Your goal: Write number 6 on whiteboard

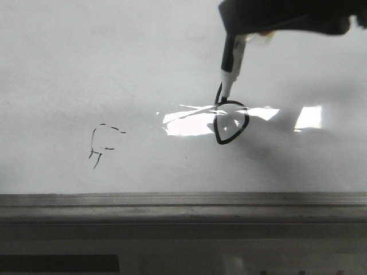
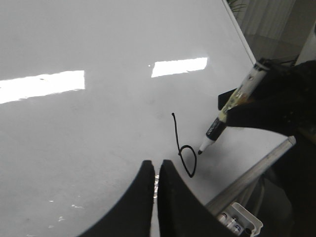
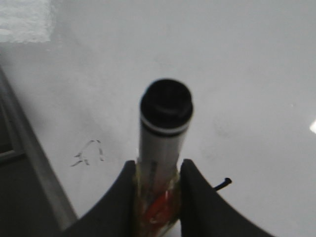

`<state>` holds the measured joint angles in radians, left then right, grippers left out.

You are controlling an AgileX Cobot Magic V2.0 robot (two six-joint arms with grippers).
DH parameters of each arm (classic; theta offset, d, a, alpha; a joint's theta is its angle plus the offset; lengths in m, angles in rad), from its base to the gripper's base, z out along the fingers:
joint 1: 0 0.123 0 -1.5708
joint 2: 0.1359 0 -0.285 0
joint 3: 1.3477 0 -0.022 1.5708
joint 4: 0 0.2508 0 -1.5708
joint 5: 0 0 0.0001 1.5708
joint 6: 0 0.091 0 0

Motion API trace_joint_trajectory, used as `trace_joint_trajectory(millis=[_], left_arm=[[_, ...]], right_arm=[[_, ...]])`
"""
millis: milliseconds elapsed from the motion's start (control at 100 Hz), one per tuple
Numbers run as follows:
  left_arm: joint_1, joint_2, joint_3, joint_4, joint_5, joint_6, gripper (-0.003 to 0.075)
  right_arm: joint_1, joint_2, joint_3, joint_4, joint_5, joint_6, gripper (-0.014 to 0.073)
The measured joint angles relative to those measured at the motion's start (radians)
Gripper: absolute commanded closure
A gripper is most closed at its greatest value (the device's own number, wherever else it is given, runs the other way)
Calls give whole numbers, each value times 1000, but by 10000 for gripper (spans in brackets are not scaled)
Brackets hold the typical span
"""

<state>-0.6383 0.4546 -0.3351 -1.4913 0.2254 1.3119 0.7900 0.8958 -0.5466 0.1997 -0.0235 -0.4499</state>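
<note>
The whiteboard fills the front view, with a bright glare at its middle. A black number 6 is drawn on it, with a thin stem and a rounded loop. It also shows in the left wrist view. My right gripper is shut on a marker, whose tip is at the top of the loop. In the left wrist view the marker points at the loop. My left gripper is shut and empty, held back from the board.
A faint broken black scribble lies on the board's left part, also in the right wrist view. A grey metal tray edge runs along the board's near side. A white holder with markers sits beside it.
</note>
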Motion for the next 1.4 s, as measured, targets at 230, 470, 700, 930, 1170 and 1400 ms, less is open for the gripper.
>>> trace_joint_trajectory(millis=[230, 470, 700, 930, 1170, 1400], left_arm=[[0, 111, -27, 105, 185, 0, 344], [0, 377, -173, 126, 437, 168, 281], [0, 549, -248, -15, 563, 403, 281], [0, 614, -251, -151, 647, 513, 284], [0, 633, -252, -181, 651, 519, 486], [0, 635, -252, -181, 667, 521, 664]], right_arm=[[21, -145, -153, 28, 400, -1, 636], [49, -125, -181, 157, 485, -66, 636], [176, -100, -183, 195, 443, -105, 636], [220, -69, -183, 205, 362, -109, 637], [220, -33, -183, 205, 351, -109, 638], [220, -33, -183, 205, 336, -111, 638]])
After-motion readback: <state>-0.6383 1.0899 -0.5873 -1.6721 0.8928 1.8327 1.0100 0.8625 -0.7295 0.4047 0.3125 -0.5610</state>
